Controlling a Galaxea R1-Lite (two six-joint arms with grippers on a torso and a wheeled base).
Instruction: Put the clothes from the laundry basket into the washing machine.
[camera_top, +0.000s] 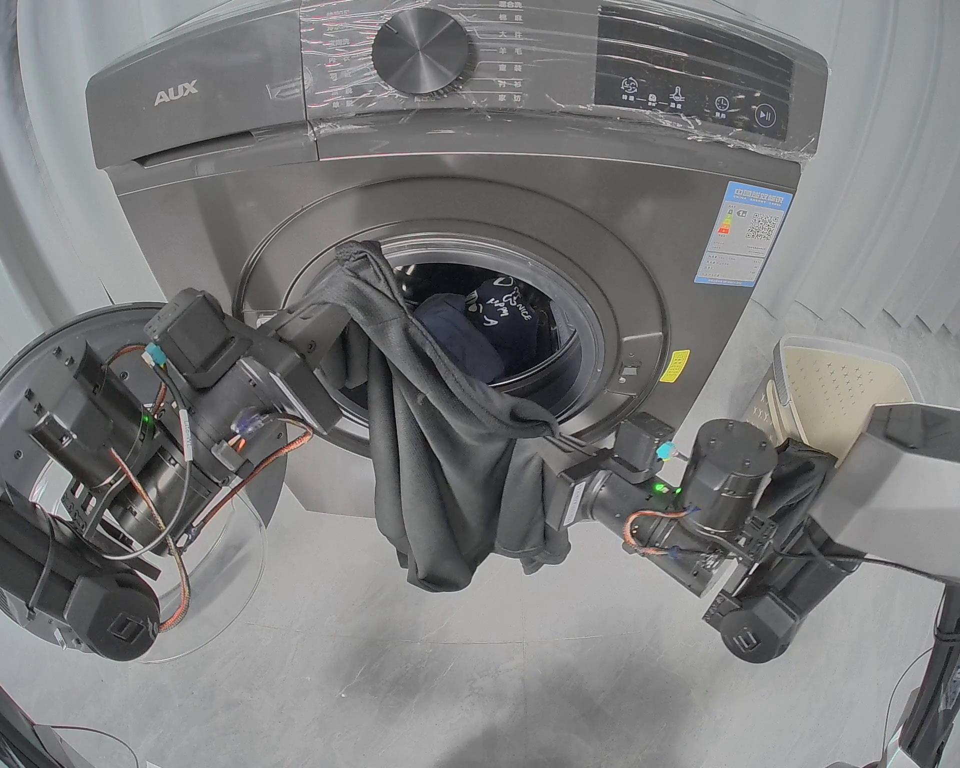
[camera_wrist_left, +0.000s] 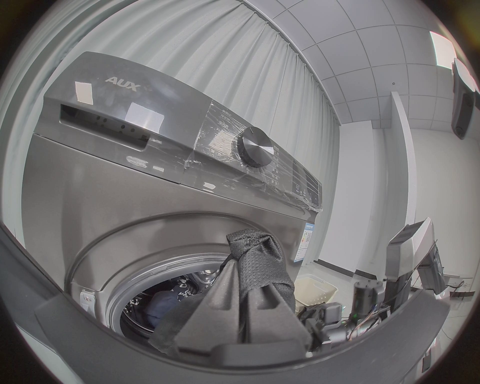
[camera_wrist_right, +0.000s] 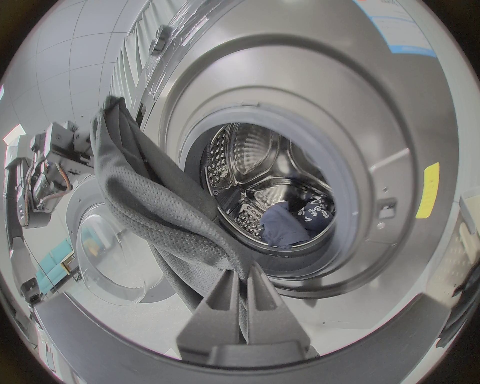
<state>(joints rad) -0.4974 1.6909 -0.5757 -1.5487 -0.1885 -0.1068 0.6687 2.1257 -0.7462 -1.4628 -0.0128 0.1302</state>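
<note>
A dark grey mesh garment (camera_top: 440, 450) hangs spread in front of the open washing machine drum (camera_top: 490, 330). My left gripper (camera_top: 345, 262) is shut on its upper corner at the drum's upper left rim. My right gripper (camera_top: 545, 432) is shut on its other edge at the drum's lower right rim. In the left wrist view the fingers (camera_wrist_left: 220, 305) pinch bunched black cloth (camera_wrist_left: 260, 265). From the right wrist, the garment (camera_wrist_right: 160, 210) stretches between both grippers, clamped in the right gripper (camera_wrist_right: 243, 277). Blue and navy clothes (camera_wrist_right: 295, 222) lie inside the drum.
The round glass door (camera_top: 190, 560) stands swung open at the left, behind my left arm. A cream laundry basket (camera_top: 830, 385) sits on the floor to the right of the machine. Bare grey floor lies below the hanging garment.
</note>
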